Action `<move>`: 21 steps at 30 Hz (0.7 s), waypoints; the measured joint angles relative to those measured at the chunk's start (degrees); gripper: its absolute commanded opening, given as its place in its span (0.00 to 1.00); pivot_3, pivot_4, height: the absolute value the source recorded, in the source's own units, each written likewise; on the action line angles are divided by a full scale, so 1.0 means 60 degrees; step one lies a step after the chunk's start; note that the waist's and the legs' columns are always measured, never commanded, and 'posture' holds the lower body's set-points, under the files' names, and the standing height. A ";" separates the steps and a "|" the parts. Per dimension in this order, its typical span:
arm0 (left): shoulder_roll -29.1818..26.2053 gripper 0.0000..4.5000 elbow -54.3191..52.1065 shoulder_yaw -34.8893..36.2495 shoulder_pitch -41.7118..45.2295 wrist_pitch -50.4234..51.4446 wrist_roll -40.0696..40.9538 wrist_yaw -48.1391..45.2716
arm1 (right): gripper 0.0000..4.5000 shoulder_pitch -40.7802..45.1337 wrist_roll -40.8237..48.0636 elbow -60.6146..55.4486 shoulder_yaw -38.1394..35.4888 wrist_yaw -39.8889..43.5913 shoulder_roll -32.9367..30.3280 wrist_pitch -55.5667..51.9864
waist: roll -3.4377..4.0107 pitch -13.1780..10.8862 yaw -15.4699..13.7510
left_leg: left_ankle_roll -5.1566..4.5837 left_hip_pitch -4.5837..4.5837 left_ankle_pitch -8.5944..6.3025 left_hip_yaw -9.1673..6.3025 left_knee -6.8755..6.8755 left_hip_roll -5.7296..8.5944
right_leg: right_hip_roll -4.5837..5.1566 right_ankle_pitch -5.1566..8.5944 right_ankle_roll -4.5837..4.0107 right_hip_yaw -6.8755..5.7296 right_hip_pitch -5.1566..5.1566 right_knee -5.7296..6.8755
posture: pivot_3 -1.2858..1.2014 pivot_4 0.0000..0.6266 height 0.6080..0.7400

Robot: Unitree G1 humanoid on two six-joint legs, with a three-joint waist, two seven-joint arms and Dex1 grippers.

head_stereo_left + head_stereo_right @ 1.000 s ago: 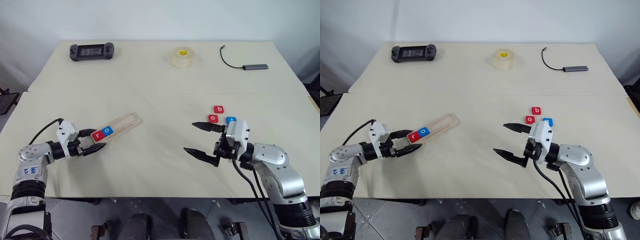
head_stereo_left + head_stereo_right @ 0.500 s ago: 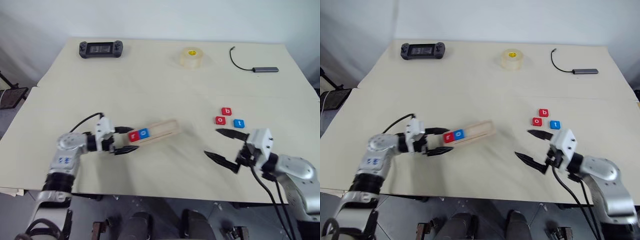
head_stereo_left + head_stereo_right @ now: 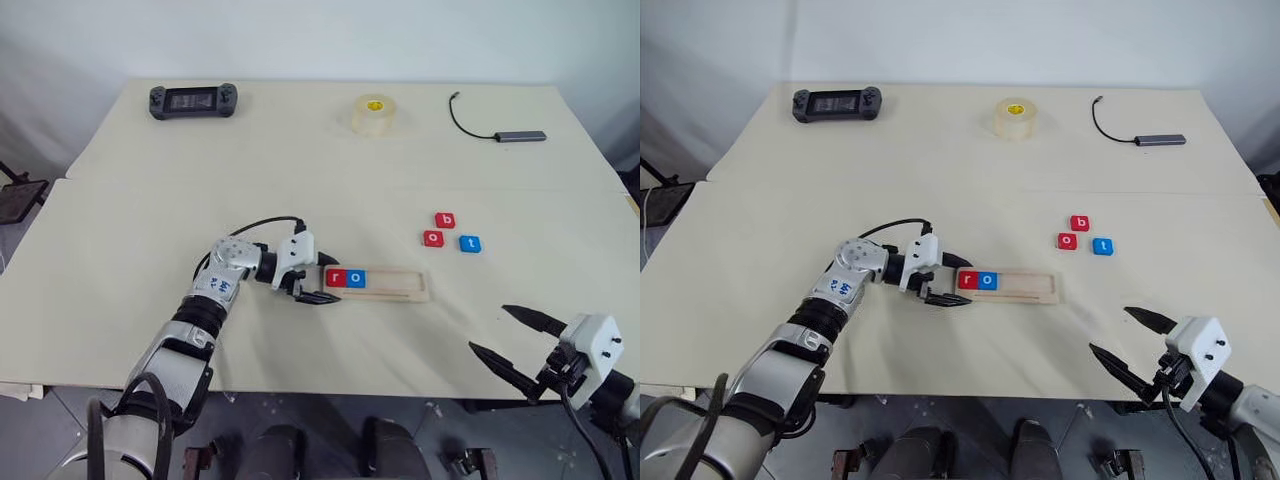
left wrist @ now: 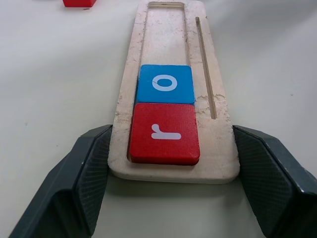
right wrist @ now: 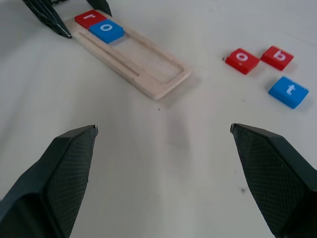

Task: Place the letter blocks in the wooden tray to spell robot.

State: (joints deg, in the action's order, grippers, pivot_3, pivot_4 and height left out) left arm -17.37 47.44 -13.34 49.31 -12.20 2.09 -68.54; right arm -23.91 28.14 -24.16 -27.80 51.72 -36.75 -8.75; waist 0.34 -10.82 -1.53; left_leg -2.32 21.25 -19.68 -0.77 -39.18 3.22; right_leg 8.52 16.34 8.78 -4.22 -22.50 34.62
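Game controller [image 3: 194, 100], tape roll [image 3: 373, 113], cabled adapter [image 3: 520, 135] along table's [image 3: 150, 250] far edge.

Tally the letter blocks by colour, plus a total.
Red blocks: 3, r, o, b
Blue blocks: 2, o, t
Total: 5

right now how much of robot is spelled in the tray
Two of five. The red r block and blue o block sit at the left end of the wooden tray. In hand: the left claw grips that end of the tray. Left to place: the red b block, red o block and blue t block, loose on the table. The right claw is open, empty.
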 measured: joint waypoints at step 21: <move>-0.2304 0.99 -0.2637 0.2907 -0.3238 0.0302 0.2829 -0.1822 | 1.00 -0.0734 0.0013 0.0412 -0.1049 -0.0852 0.1099 0.0990 | 0.0008 0.0004 0.0016 | 0.0003 -0.0010 -0.0001 -0.0015 0.0000 -0.0002 | 0.0006 0.0000 -0.0001 0.0020 0.0002 0.0005 | 0.52 0.24 1.00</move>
State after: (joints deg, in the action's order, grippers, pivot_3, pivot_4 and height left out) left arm -31.20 31.62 4.11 29.88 -10.39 19.07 -79.47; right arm -28.31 28.21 -21.69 -34.10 46.61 -30.16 -2.80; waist 0.39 -10.80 -1.43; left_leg -2.31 21.19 -19.69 -0.87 -39.18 3.20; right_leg 8.56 16.34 8.77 -4.10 -22.48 34.65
